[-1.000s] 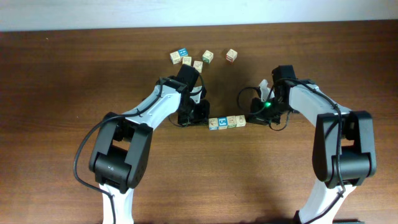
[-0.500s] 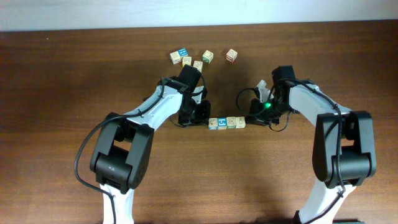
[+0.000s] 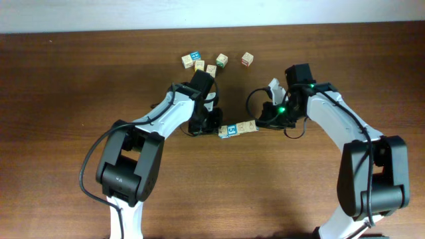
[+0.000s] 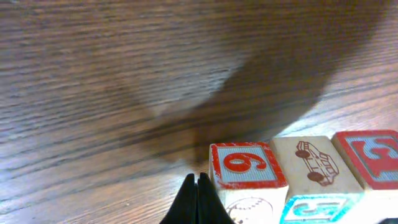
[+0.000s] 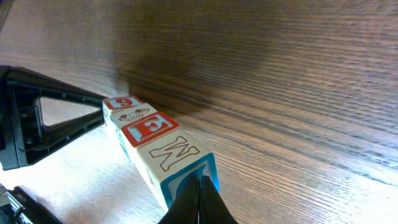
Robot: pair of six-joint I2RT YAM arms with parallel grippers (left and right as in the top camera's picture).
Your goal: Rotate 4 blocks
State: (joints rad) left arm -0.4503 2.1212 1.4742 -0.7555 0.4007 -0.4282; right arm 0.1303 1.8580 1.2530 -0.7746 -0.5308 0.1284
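- Since a second ago the row of four blocks (image 3: 238, 129) has swung from level to slanted, and the right tool (image 5: 200, 194) has shifted with it.
- The row is pressed between the two tools, its right end off the worktop (image 3: 80, 79).
- Left tool (image 4: 198, 190): fingers together, empty, tips at one end of the row.
- Right tool: fingers together, empty, tips against the opposite end.

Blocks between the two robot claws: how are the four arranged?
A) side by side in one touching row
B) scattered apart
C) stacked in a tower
A: the blocks are face to face in one row, its right end raised off the table, left gripper at one end, right gripper at the other.
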